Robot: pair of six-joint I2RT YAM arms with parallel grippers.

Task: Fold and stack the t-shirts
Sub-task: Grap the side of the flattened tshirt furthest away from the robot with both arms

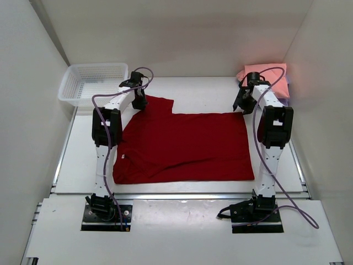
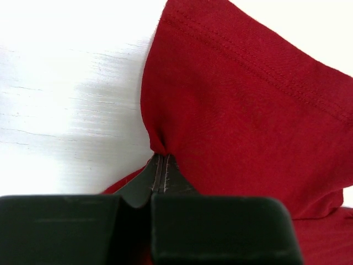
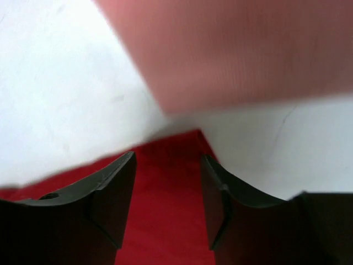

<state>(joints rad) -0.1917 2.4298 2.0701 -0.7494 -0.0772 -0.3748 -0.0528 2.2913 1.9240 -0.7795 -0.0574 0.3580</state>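
Note:
A dark red t-shirt lies spread flat on the white table. My left gripper is at its far-left sleeve. In the left wrist view the left gripper is shut on a pinch of the red cloth, which puckers at the tips. My right gripper hovers at the shirt's far-right corner. In the right wrist view the right gripper is open, with the red corner lying between the jaws. A folded salmon pink t-shirt lies at the back right, blurred in the right wrist view.
A white mesh basket stands at the back left corner. A lavender edge shows under the pink shirt. White walls enclose the table on three sides. Both arm bases sit at the near edge.

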